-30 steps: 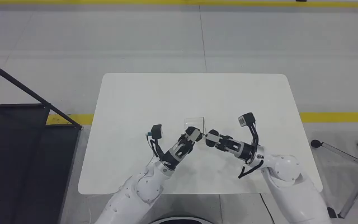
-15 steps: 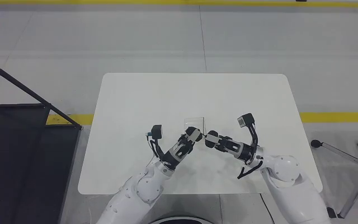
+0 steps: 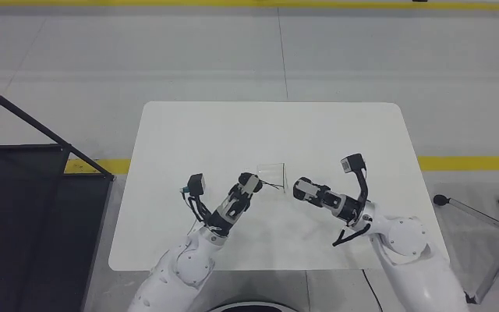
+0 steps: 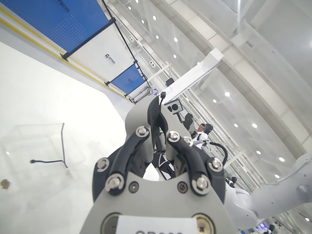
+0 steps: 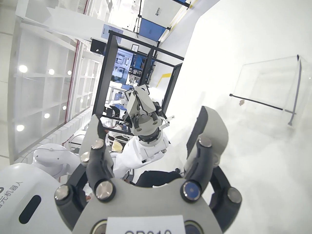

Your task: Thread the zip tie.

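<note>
Black strip: the held zip tie (image 4: 161,95) is pinched between the pads of the left gripper (image 3: 253,182), whose jaws are clenched on it. Only the head and a short length stand out past the fingertips; the rest is hidden between the pads.
Right side: the right gripper (image 3: 299,188) has its jaws released and wide apart, with nothing between them. In the top view it sits at lower centre, to the right of the left gripper with a gap between them.
Hard to read: in the top view a thin dark line runs from the left gripper's tip toward the tray. I cannot tell whether it is the held tie or one lying in the tray.
Tray: the clear tray (image 5: 265,74) is shallow, with walls that barely show. It sits mid-frame in the top view, just beyond the gap between the grippers.
Tray contents: a loose zip tie (image 5: 256,102) lies flat and straight. A darker strip (image 5: 295,91) runs along one wall and meets it near one end; I cannot tell whether this is a separate tie or a bend in the same one. A tan speck (image 5: 241,102) lies just beside the loose tie, and what it is cannot be told.
Surface: the white table (image 3: 195,132) carries the tray.
Change: half a second ago the grippers stood almost tip to tip before the tray. Now they are apart: the left has shifted toward frame left, the right slightly toward frame right. The tray has not moved.
</note>
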